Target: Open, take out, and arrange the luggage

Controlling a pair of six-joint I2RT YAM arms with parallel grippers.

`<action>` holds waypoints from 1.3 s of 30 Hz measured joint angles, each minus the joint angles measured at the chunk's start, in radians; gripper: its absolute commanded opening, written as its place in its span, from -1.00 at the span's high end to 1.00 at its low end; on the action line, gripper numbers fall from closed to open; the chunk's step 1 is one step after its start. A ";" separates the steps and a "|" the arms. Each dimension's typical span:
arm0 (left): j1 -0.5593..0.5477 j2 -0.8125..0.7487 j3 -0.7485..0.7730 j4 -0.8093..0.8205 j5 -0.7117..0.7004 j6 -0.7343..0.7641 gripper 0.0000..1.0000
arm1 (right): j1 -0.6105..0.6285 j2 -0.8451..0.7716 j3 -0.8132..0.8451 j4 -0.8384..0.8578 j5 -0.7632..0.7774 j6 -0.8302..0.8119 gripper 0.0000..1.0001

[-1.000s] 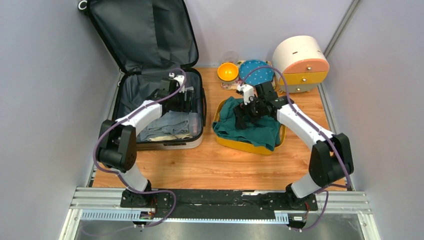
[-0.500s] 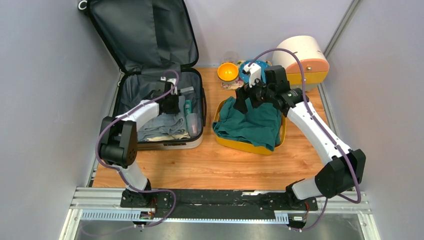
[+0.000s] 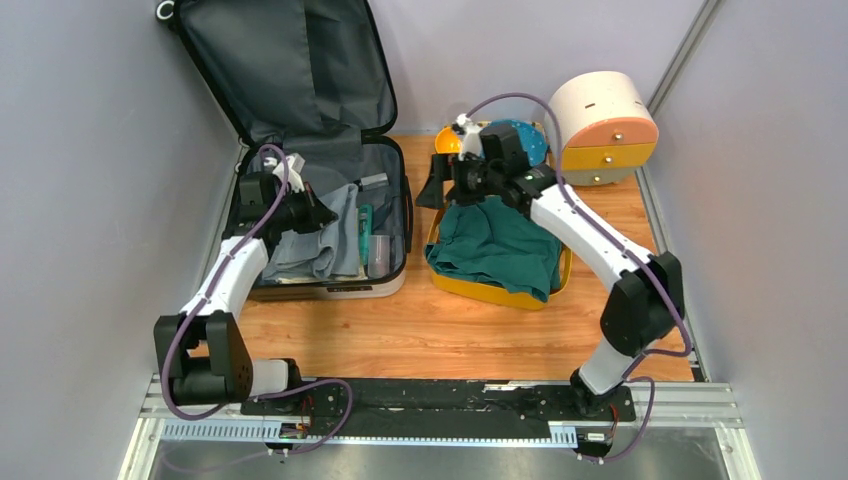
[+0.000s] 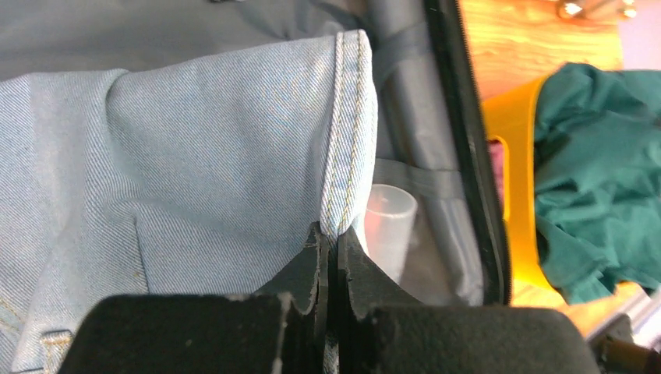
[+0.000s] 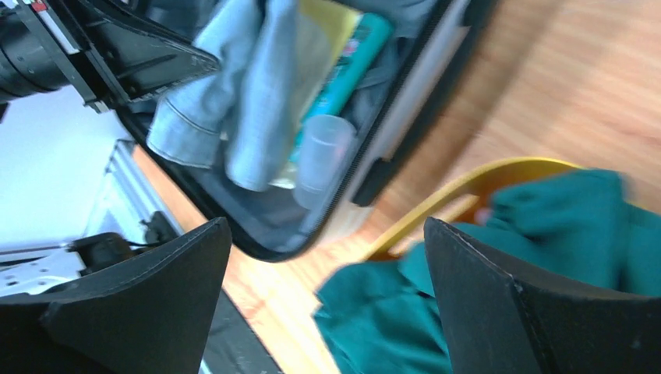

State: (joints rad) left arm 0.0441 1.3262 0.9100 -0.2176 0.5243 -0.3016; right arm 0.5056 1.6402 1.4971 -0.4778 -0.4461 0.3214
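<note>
The left pincer point(image 4: 329, 234) pinches the jeans point(image 4: 195, 156) by the hem, likely to clear the luggage point(image 3: 300, 70); the right pincer point(image 5: 323, 234) gapes empty at the yellow bin's point(image 3: 490, 292) eleven o'clock.

Luggage point(image 3: 290, 70) left of bin point(image 3: 490, 292), drawer box point(image 3: 600, 125) behind

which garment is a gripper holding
The blue denim in the luggage, pinched by the left gripper; the green garment lies free in the yellow bin.

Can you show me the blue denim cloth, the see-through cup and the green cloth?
denim cloth point(image 4: 195, 156), left wrist view, on its flat middle.
clear cup point(image 4: 390, 226), left wrist view, on its side wall.
green cloth point(image 3: 500, 245), top external view, on its middle.
</note>
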 measured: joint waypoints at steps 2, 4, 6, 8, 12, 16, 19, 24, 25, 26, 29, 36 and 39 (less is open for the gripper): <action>0.000 -0.032 -0.017 0.008 0.047 -0.011 1.00 | 0.056 0.045 0.028 0.016 0.005 0.060 -0.95; -0.001 -0.057 -0.029 0.022 0.082 -0.043 1.00 | 0.101 0.090 0.064 0.028 0.006 0.113 -0.96; -0.010 -0.066 -0.031 0.045 0.101 -0.088 1.00 | 0.139 0.131 0.104 0.035 0.004 0.156 -0.96; -0.032 -0.066 -0.030 0.070 0.099 -0.124 1.00 | 0.162 0.161 0.127 0.042 0.006 0.181 -0.96; -0.125 -0.042 -0.008 0.074 0.048 -0.131 1.00 | 0.164 0.194 0.139 0.044 0.039 0.198 -0.96; -0.156 0.003 0.008 0.045 -0.007 -0.080 1.00 | 0.158 0.248 0.170 0.045 0.075 0.203 -0.96; -0.152 0.035 0.008 0.006 -0.017 0.000 0.99 | 0.156 0.287 0.179 0.053 0.075 0.222 -0.96; -0.151 0.054 0.007 -0.040 0.020 0.130 0.34 | 0.161 0.359 0.197 0.076 0.062 0.281 -0.97; -0.151 0.052 0.004 -0.040 0.031 0.155 0.10 | 0.163 0.371 0.202 0.080 0.060 0.289 -0.97; -0.151 0.047 -0.006 -0.030 0.042 0.170 0.01 | 0.166 0.387 0.212 0.083 0.060 0.299 -0.97; -0.143 0.002 -0.080 -0.002 0.078 0.196 -0.17 | 0.168 0.410 0.244 0.064 0.061 0.327 -0.97; -0.112 -0.077 -0.162 0.046 0.161 0.201 -0.22 | 0.184 0.455 0.328 -0.005 0.091 0.359 -0.90; -0.091 -0.113 -0.183 0.054 0.184 0.200 -0.19 | 0.195 0.470 0.362 -0.033 0.109 0.362 -0.83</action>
State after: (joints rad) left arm -0.0467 1.2133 0.7269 -0.1635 0.7082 -0.1020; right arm 0.7002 2.1105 1.8591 -0.5110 -0.3374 0.6834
